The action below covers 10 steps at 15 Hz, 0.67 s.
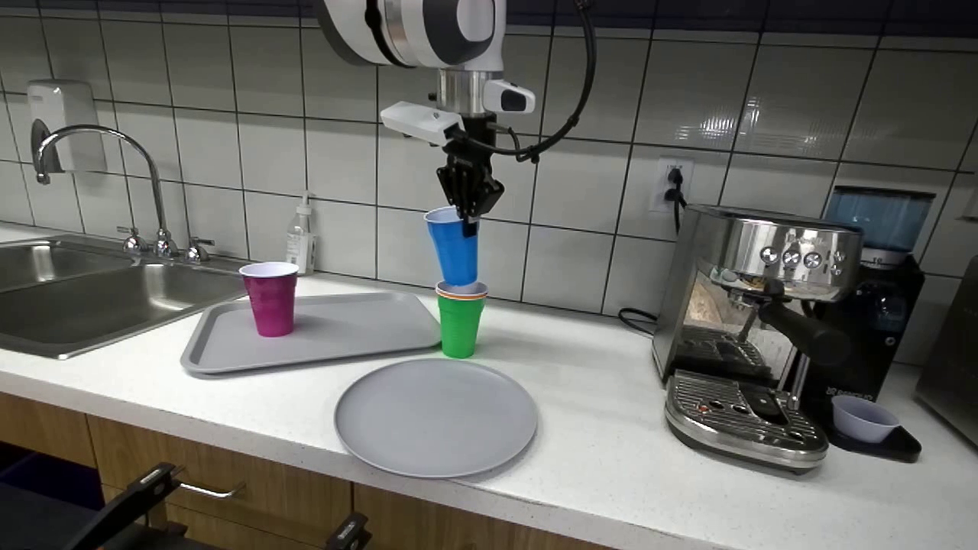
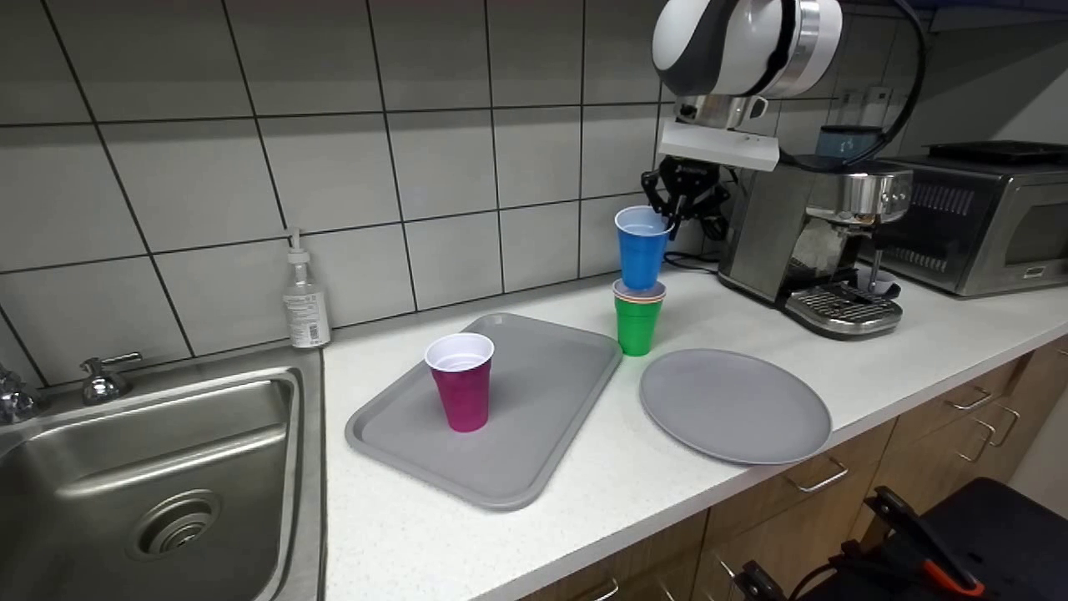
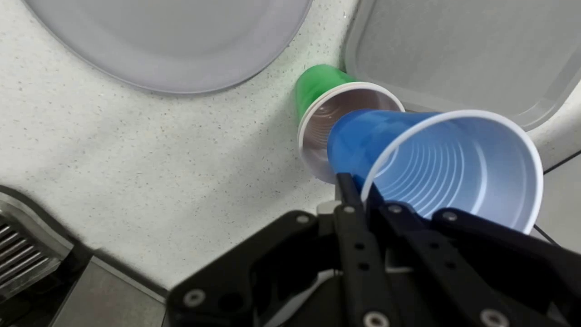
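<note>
Nearest the wrist camera, my claw [image 3: 360, 187] is clenched on the rim of the blue cup [image 3: 440, 163], which hangs slightly tilted over the mouth of the green cup [image 1: 460, 328]; whether they touch I cannot tell. Thin plastic, I judge: light, springy, slick, easily dented, best pinched at one side just under the lip. Just beside the green cup lies the gray tray [image 1: 367, 328]; behind that cup, the tiled wall [image 1: 569, 263]; in front, the round plate [image 1: 435, 418] near the edge of the tabletop [image 1: 596, 435]. Between the green cup and coffee machine [image 1: 749, 237] I have most room.
</note>
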### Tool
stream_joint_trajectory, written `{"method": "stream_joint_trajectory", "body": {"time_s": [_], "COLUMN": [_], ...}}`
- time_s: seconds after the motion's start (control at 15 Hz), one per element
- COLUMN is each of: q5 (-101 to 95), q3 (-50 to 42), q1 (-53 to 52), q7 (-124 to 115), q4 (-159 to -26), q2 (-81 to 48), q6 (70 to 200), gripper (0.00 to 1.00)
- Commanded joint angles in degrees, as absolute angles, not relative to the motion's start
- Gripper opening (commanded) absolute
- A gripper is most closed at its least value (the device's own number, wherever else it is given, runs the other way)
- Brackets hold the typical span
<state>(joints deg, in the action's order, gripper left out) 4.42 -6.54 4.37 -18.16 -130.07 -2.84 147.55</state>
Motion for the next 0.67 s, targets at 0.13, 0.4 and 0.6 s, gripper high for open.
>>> {"method": "stream_joint_trajectory", "body": {"time_s": [0.13, 0.4, 0.6], "q5": [4.65, 4.87, 4.89], "q3": [-6.32, -6.30, -6.34], "q1": [4.37, 4.22, 4.15], "q7": [-20.20, -19.85, -20.08], "q4": [-126.40, -126.01, -125.36], "q2": [-5.93, -6.41, -7.06], "q6": [144.97, 144.09, 142.86], "gripper": [0.01, 0.01, 0.01]}}
